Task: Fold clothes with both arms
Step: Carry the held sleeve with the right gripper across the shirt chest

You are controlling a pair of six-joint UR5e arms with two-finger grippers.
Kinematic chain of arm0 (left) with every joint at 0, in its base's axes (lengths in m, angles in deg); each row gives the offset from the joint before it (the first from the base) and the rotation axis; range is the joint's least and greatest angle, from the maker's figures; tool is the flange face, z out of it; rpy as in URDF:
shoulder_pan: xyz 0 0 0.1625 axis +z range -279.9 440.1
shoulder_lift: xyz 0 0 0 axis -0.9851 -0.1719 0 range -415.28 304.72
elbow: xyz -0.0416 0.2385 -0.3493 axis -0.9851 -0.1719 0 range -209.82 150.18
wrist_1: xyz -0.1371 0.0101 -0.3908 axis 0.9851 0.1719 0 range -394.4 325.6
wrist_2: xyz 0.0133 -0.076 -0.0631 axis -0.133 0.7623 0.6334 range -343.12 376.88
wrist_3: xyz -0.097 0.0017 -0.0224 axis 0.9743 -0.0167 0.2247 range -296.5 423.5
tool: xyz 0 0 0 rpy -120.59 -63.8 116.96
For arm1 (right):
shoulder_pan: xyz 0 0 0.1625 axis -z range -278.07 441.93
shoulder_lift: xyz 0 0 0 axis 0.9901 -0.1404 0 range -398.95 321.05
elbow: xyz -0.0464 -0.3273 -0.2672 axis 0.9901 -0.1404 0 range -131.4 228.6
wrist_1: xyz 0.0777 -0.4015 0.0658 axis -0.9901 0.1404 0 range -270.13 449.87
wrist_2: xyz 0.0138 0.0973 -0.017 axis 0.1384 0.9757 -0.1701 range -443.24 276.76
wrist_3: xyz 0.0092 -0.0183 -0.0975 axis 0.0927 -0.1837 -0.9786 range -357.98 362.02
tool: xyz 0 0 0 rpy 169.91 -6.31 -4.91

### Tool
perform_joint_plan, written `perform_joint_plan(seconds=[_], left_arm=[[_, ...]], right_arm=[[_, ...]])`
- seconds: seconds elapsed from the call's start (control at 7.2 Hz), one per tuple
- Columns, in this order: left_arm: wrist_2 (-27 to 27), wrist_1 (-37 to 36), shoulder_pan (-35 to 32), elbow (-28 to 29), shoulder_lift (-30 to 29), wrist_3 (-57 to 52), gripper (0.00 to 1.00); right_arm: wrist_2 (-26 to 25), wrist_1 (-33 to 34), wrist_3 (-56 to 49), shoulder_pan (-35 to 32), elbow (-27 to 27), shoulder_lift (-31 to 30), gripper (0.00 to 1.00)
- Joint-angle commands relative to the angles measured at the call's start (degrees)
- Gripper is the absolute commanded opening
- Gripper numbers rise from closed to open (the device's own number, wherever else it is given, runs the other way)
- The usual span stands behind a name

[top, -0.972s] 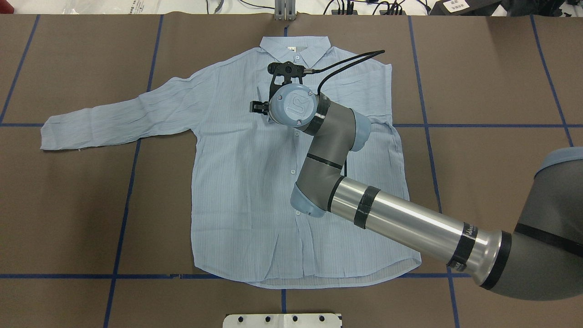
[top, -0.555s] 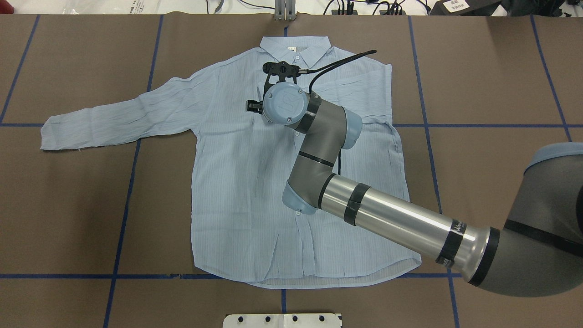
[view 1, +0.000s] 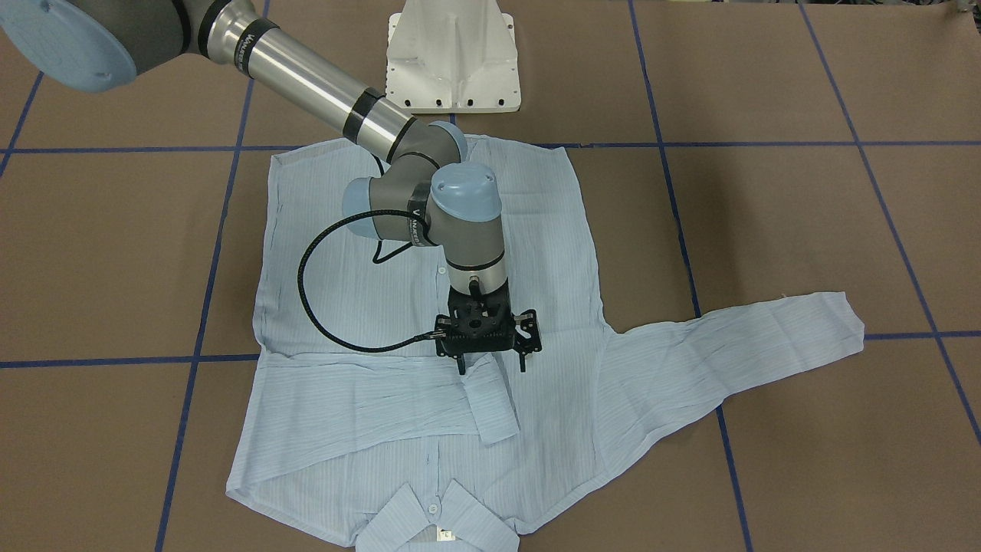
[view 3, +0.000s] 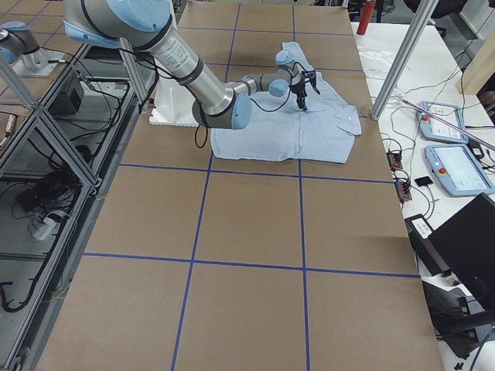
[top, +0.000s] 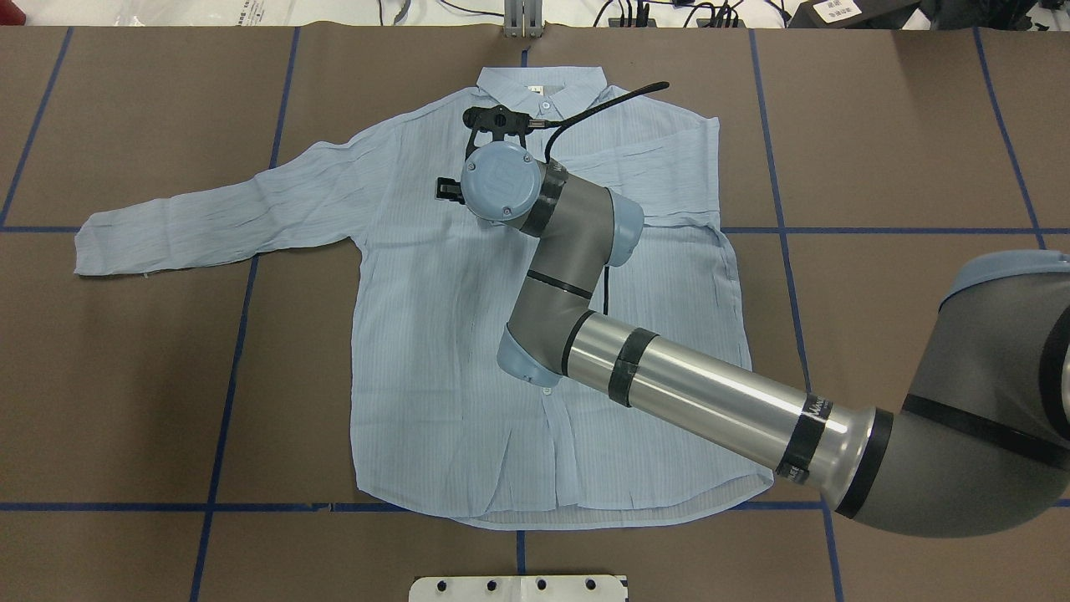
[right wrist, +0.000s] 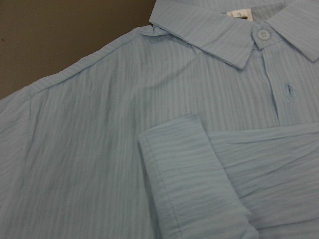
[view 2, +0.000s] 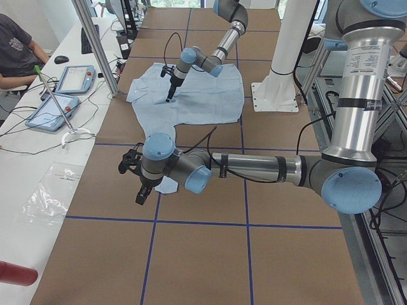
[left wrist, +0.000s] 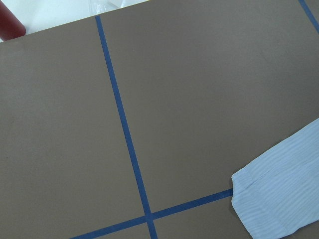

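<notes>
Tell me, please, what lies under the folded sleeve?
The shirt front lies under the sleeve; the strip it crosses is covered, so any buttons there cannot be seen.

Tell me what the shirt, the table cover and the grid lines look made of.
Shirt: thin woven cloth, likely cotton or a blend; matte, finely striped, crinkled and lying limp.
Cover: brown paper or card, it seems; flat, matte, no sheen.
Lines: probably blue adhesive tape; narrow straight strips crossing on the cover.

Brown table [top: 125, 376], blue tape lines [top: 100, 507], white desk [view 2: 19, 159]
</notes>
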Motion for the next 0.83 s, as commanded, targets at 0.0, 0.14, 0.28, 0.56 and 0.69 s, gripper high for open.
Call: perform_joint_plan(seconds=[0.0,0.14,0.28,0.56,0.69], left_arm=[[0.0,0.0,-0.02,0.1,0.0,-0.04,1.0],[0.0,0.0,-0.02,0.1,-0.09,-0.13,1.0],[0.0,0.0,0.07,0.1,-0.09,-0.13,1.0],[-0.26,-0.17,0.15,0.02,-0.17,0.22,1.0],[-0.35,0.0,2.24,-0.16,-0.26,3.53,1.0]], right_arm=[[0.06,-0.44,-0.07,1.06,-2.83,3.06,0.97],[0.06,-0.53,-0.16,1.94,-3.19,3.85,0.97],[0.06,-0.53,-0.16,2.9,-3.46,5.51,0.97],[2.59,-0.09,0.36,2.91,-2.24,7.55,0.98],[3.13,2.61,0.63,2.56,1.08,7.37,0.98]])
